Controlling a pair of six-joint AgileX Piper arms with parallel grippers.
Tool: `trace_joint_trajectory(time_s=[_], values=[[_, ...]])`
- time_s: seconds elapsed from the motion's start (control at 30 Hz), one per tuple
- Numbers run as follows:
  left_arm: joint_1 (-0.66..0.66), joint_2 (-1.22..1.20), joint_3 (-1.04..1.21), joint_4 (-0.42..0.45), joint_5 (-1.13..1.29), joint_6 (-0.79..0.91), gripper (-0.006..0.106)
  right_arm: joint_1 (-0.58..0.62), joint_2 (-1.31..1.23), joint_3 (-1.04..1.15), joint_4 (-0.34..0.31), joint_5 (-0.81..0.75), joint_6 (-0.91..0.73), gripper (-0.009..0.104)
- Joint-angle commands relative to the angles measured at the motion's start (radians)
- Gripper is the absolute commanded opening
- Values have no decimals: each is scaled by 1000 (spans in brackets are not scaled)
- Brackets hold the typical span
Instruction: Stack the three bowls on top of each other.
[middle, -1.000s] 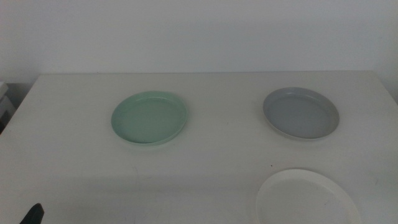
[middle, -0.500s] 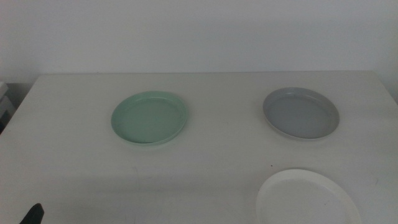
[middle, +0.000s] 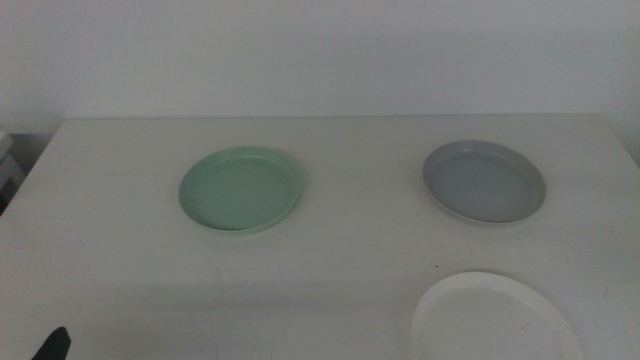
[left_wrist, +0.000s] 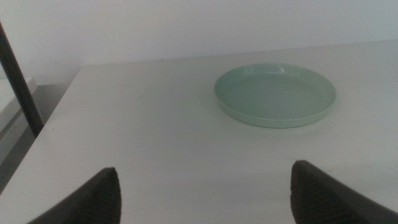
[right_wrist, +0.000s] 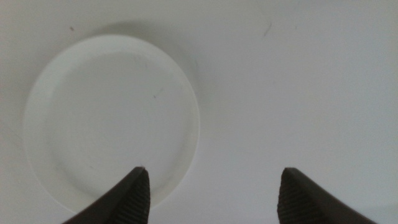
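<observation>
Three shallow bowls sit apart on the white table (middle: 330, 250). The mint green bowl (middle: 241, 189) is left of centre and shows in the left wrist view (left_wrist: 275, 94). The grey bowl (middle: 484, 181) is at the right. The white bowl (middle: 492, 318) is at the front right, cut by the picture's bottom edge. My left gripper (left_wrist: 205, 186) is open and empty, low at the front left, with the green bowl ahead of it; one jaw tip (middle: 52, 345) shows in the middle view. My right gripper (right_wrist: 211, 186) is open and empty above the white bowl (right_wrist: 112, 118), out of the middle view.
A white wall stands behind the table's far edge. A dark slanted rod (left_wrist: 18, 81) stands off the table's left side. Small dark specks mark the table near the white bowl (middle: 436, 267).
The dark jaw tip at the bottom left of the middle view has not moved. The bowls have not moved.
</observation>
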Motion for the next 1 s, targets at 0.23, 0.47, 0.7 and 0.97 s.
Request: trace_joint_trajectory(time_s=[0.23, 0.47, 0.7, 0.97], values=[[-1, -4, -5, -12, -72, -12, 97, 100, 188, -31, -7, -60, -2, 52], [-1, -4, -5, -12, -72, -12, 97, 157, 354, -31, -18, -145, 28, 52], [-1, -4, -5, -12, -72, -12, 97, 157, 523, -10, -33, -260, 28, 52], [-1, -4, -5, -12, -72, -12, 97, 157, 634, 26, -13, -346, 28, 45]])
